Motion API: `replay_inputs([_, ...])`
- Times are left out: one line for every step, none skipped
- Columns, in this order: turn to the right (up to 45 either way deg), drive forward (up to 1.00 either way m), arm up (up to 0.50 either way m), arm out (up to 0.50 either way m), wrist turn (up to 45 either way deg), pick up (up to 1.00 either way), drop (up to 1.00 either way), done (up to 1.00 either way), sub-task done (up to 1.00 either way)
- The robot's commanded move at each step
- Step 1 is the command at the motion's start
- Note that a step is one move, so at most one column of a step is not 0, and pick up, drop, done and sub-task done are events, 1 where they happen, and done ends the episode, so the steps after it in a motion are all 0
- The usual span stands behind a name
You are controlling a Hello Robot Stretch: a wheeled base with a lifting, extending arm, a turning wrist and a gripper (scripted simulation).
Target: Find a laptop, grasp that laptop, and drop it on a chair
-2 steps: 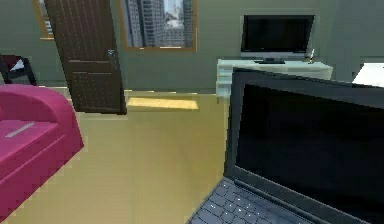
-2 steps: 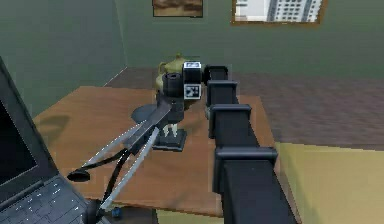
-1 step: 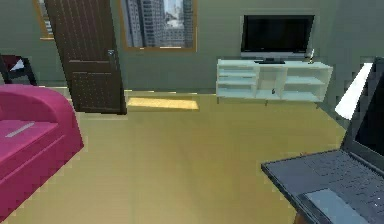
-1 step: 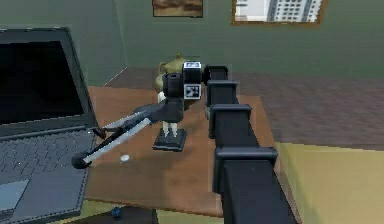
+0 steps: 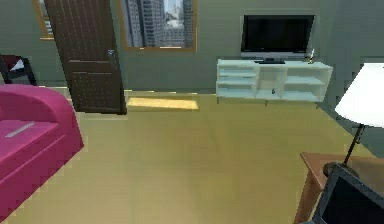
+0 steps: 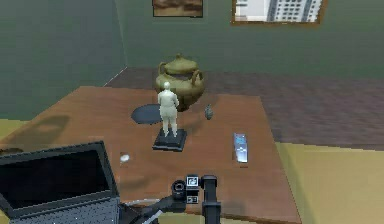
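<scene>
The hand sits low at the near edge of the counter, just beside the laptop's right corner. The laptop lies right at the fingers, so I cannot tell how wide they are set.

The laptop stands lid up with a dark screen, tilted and held up off the counter, so it looks lifted. I'd say the search and the grasp are done and carrying the laptop away is the step in hand. The next move calls for carrying the held laptop away from the counter. After that comes finding a chair to drop it on.

Beyond the laptop, farther out on the counter, stands a small pale statue, with a brass pot past that. A grey remote lies well to the laptop's right.

I can make out no writing or label on any of it.
</scene>
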Motion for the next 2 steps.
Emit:
replay_inputs([0.0,0.00,-0.32,0.00,0.0,0.00,0.00,0.00,0.00])
replay_inputs([0.0,0.00,0.00,0.00,0.0,0.00,1.00,0.00,0.00])
